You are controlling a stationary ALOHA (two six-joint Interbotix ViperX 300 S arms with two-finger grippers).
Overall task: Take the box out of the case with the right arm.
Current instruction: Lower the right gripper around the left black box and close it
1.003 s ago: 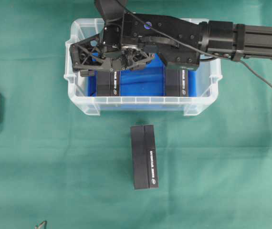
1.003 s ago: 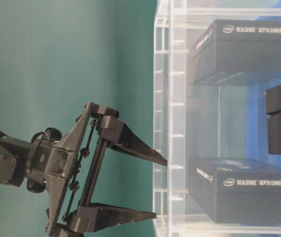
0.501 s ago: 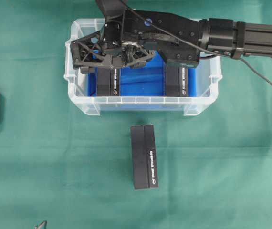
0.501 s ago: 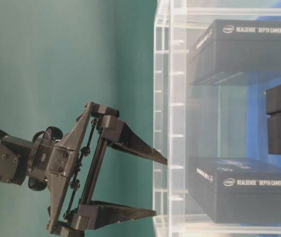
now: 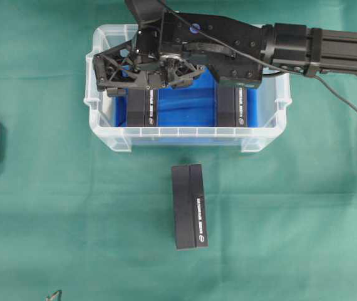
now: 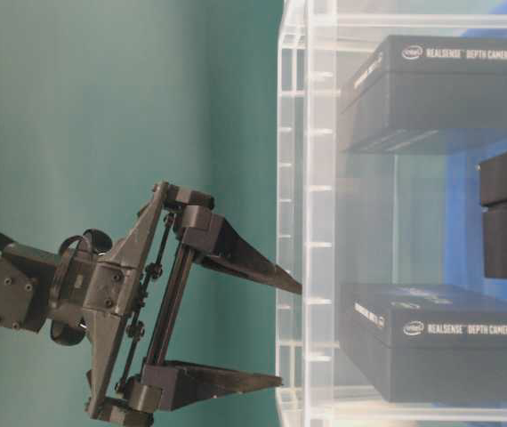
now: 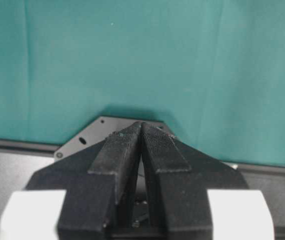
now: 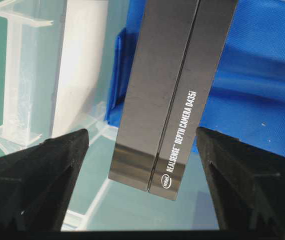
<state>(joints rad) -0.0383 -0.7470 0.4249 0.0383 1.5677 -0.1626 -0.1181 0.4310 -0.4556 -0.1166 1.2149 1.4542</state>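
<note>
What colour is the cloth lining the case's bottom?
Bright blue cloth, seen best in the right wrist view.

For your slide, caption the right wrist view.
Open right gripper straddles a black RealSense box inside the case.

We read "intel REALSENSE DEPTH CAMERA D435i" in white on the black box [image 8: 170, 95] between the right gripper's [image 8: 142, 185] spread fingers.

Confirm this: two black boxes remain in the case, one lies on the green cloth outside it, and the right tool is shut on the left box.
Not shut. The right wrist view shows the right tool open, jaws either side of the left box, apart from it. Otherwise correct.
</note>
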